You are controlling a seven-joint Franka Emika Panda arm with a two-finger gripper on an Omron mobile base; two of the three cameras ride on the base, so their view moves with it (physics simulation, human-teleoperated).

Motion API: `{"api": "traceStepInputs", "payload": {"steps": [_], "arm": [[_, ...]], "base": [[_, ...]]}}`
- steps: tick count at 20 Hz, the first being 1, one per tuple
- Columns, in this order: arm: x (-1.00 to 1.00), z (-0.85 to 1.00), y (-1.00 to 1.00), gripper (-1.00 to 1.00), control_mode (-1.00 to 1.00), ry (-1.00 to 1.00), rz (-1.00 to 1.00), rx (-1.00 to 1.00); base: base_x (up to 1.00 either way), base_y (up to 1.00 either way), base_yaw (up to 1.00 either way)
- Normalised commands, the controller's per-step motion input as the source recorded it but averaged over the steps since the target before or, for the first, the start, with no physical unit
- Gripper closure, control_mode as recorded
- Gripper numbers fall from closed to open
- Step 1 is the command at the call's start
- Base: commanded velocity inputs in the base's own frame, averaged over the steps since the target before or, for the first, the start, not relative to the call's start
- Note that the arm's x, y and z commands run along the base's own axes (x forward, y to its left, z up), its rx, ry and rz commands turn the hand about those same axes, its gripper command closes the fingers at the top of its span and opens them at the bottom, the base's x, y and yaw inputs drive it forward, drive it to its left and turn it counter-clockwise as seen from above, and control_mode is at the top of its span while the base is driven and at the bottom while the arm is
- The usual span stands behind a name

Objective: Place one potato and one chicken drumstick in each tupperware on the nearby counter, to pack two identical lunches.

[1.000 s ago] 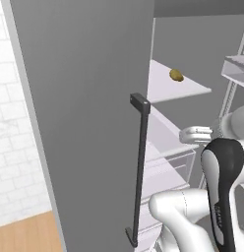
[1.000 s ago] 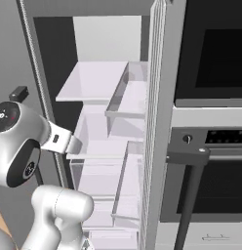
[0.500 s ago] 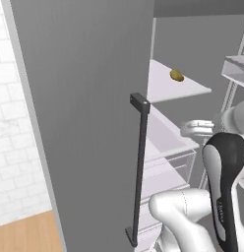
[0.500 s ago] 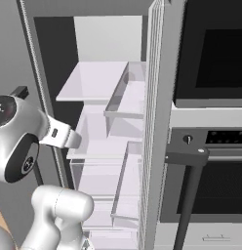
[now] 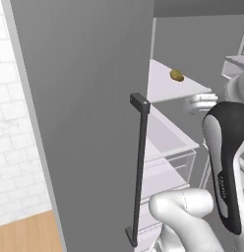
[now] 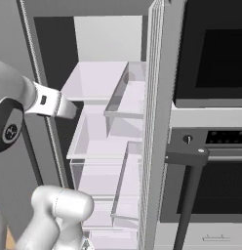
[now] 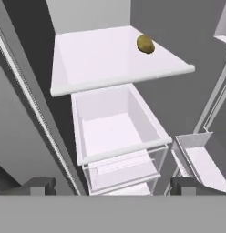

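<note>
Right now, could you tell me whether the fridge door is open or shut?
Open. The door stands swung aside, exposing the shelf with the potato on it.

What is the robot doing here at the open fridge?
The robot arm is reaching into the open fridge. One yellowish potato lies on the white shelf inside. The pincer is open and empty, pointing toward that shelf, with a clear drawer below. Nothing has been picked up yet.

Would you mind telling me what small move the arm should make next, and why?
Probably advance the tool up toward the potato. The fridge stands open, the potato lies alone near the shelf's far corner, and the fingertips sit wide apart with nothing between them, well short of it.
</note>
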Motion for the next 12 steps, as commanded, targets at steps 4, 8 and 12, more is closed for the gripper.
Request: {"api": "traceStepInputs", "payload": {"steps": [4,8,12], "arm": [[0.08,0.38,-0.01,-1.00,-1.00,-0.06,0.12,-0.30],[0.04,0.09,-0.10,-1.00,-1.00,-0.04,0.16,-0.19],[0.27,0.01,-0.11,-1.00,-1.00,-0.14,0.14,-0.11]], "base": [[0.00,0.00,0.00],[0.00,0.00,0.00],[0.00,0.00,0.00]]}}
